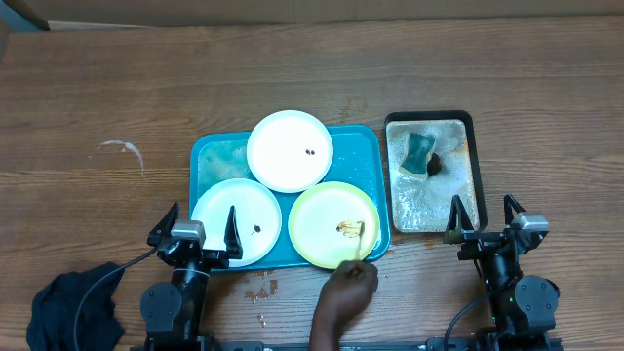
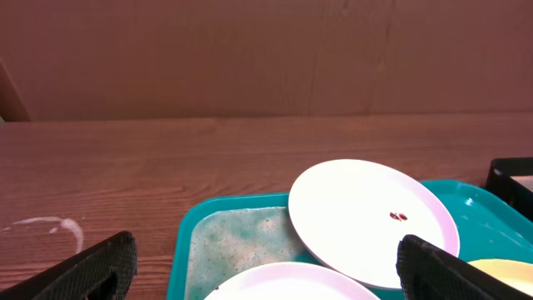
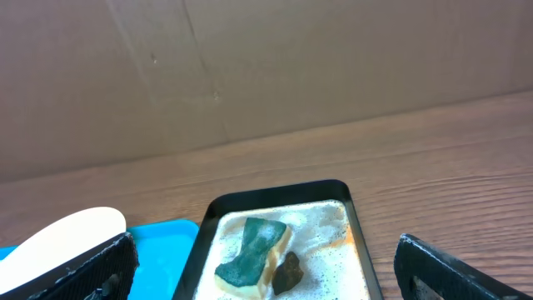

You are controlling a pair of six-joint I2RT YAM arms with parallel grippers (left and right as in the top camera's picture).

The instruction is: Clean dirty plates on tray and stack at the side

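Left hand (image 1: 203,214) beside front-left white plate (image 1: 237,216)

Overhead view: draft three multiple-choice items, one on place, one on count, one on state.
1. How many plates lie on the teal tray? A two; B three; C four.
2. Where is the sponge? A in the black tray; B on a plate; C nowhere in view.
3. The left end effector is: A shut on a plate; B open, empty; C out of view.
Key: 1 B, two white and one yellow-green; 2 A, it sits in foam; 3 B, fingers spread, gripping nothing.
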